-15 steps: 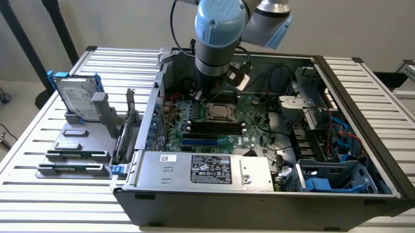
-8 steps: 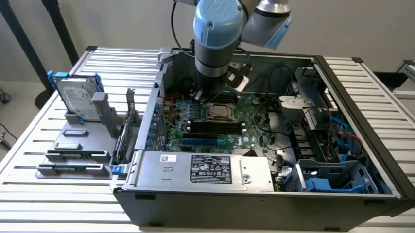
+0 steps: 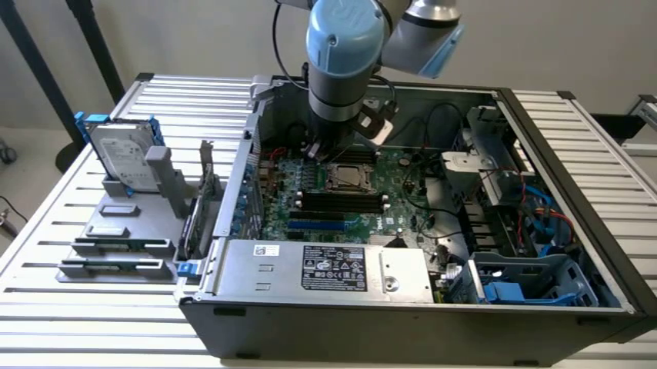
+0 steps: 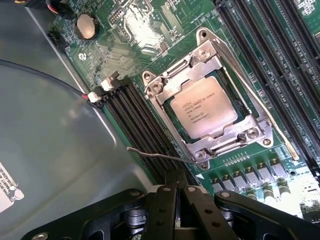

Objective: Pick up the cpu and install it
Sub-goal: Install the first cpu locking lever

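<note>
Wrist view first, and the cpu is sitting flat in its socket on the green motherboard, silver top up, with the metal hold-down frame lying over its edges, so the picking up and the setting in look done. The end effector hangs just off one corner of the socket, its dark fingers pressed together and pinching nothing that shows. Right by its tip runs a thin wire lever, sticking out sideways over the black memory slots. A second lever lies along the far side of the frame. Whether either one is hooked down cannot be told, so locking the socket is, by judgement, the only part that may be left. Over to the exterior view: the arm reaches down into the open computer case, end effector low over the board, just beside the cpu. Black cables loop near the far wall, and the power supply box lies along the near edge. Well apart on the slatted surface, toward the exterior view's left, a hard drive in a blue frame stands upright on a grey fixture. Nothing lies between fingers and socket; only the case walls and cables crowd the arm.
</note>
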`<state>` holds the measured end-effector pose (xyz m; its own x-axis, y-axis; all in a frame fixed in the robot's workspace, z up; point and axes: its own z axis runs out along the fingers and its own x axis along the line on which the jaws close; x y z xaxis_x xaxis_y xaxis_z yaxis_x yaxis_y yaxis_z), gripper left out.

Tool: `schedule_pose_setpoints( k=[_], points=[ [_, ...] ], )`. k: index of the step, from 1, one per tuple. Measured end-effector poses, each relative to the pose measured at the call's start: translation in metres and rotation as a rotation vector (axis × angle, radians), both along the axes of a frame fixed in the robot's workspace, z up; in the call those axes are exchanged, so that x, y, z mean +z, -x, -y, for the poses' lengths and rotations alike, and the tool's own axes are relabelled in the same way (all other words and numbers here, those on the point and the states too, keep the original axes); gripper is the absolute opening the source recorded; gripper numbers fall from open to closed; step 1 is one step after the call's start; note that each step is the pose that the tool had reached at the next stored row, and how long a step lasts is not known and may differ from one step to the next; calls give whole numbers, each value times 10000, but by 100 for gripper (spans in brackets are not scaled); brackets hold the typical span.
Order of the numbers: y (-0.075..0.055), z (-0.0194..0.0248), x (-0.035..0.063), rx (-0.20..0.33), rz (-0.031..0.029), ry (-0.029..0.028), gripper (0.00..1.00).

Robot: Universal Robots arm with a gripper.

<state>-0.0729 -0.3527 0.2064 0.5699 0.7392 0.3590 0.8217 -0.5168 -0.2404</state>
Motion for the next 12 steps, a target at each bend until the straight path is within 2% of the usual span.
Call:
schedule_pose_setpoints(
  k=[4, 9, 12],
  points=[
    [-2, -1, -1, -106, -17, 48, 11],
    [-2, 0, -2, -226, -16, 213, 11],
    [-2, 0, -7, -228, -16, 276, 11]
  ],
)
